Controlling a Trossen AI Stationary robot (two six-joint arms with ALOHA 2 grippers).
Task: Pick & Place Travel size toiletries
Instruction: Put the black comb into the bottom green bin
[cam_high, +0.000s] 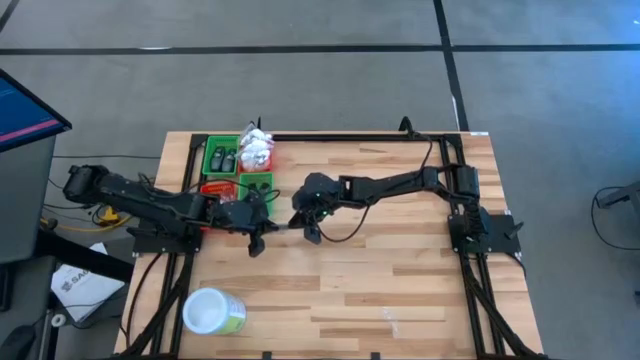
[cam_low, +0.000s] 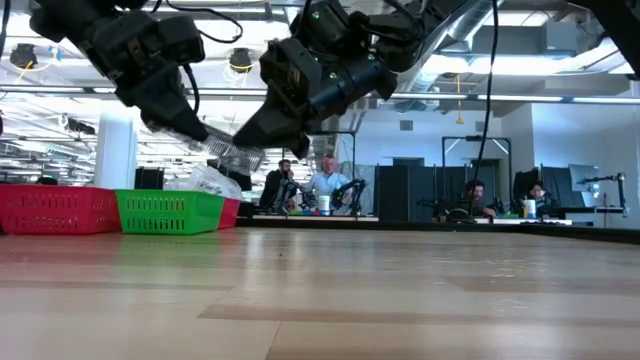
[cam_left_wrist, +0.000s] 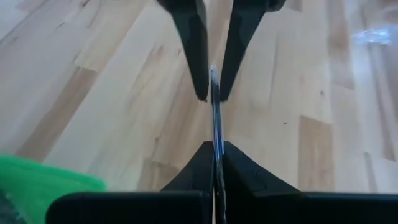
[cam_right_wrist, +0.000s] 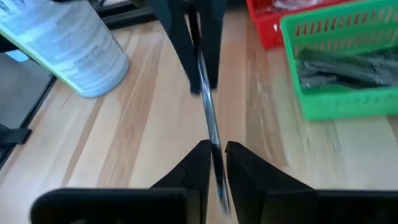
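Both arms meet tip to tip above the middle of the worktop.

The left gripper reaches in from the left with its fingers pressed together. The right gripper stretches in from the right, pointing straight at it, fingers narrowly parted. Both hang raised off the worktop, tilted downward.

Overhead straight down, low level across table, wrists close — sharing flat clear packet
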